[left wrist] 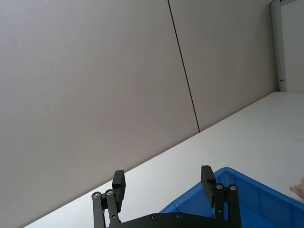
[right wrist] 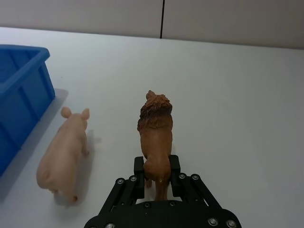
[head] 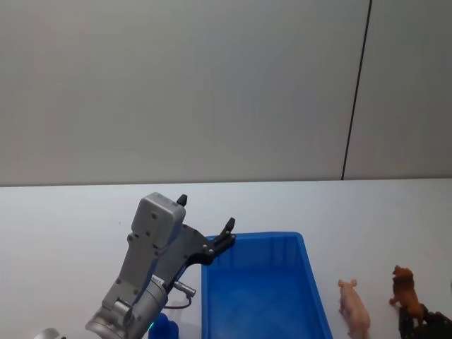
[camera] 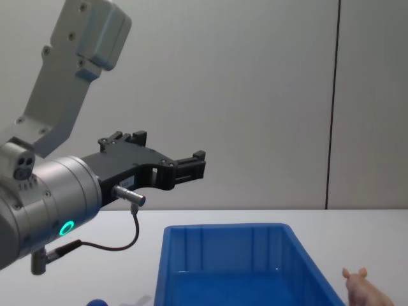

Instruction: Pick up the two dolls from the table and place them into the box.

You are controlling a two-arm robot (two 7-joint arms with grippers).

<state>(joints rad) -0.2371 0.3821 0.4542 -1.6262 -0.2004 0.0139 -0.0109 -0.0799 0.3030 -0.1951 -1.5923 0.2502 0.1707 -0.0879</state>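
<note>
- My right hand (right wrist: 156, 170) is narrowed on the rump of the brown doll (right wrist: 156, 123), which stands on the tabletop (right wrist: 237, 95) with its long axis pointing straight ahead of the hand.
- The pig (right wrist: 64, 152) lies just leftward, between this hand and the box (right wrist: 28, 85).
- My left hand (left wrist: 163, 175), wide and empty, hovers over the box's corner.

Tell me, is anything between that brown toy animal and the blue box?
Yes: the pink pig stands on the table between the brown beast, held by the right gripper, and the box, near its right wall. Once the beast is lifted over it, only the rim will remain to clear. The left gripper hangs open over the box's far left corner.
</note>
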